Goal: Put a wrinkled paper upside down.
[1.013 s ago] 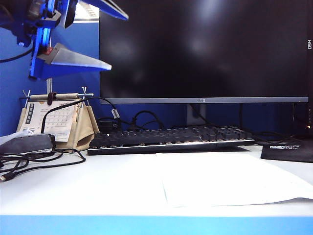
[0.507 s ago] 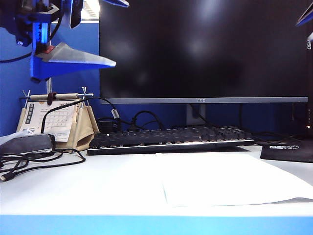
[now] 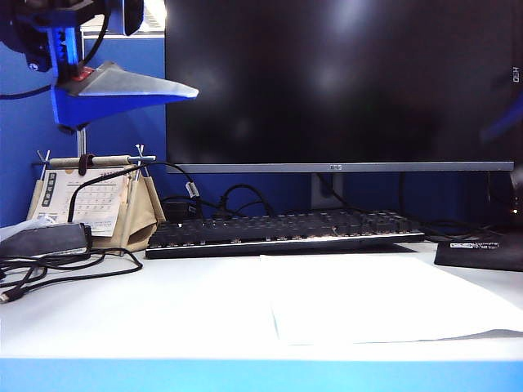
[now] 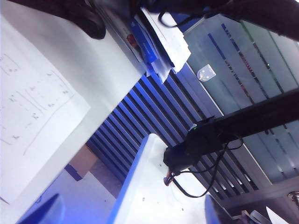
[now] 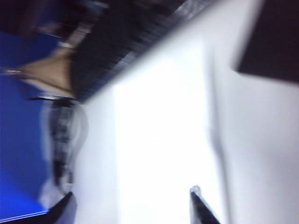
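Office workstation: a wide monitor [image 3: 339, 82] stands behind a black keyboard [image 3: 286, 231]; a desk calendar [image 3: 86, 200] sits beside the keyboard against blue partition panels [image 3: 24, 147].

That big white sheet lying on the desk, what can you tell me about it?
The wrinkled paper is a large, thin white sheet lying nearly flat on the white desk, in front of the black keyboard. Its near right corner lifts slightly off the desk. The left wrist view shows faint printed lines and marks on the upturned face. Neither hand touches it: the left hand hangs high above the desk's left side, and the right hand, jaws apart, hovers over the sheet in its blurred wrist view.
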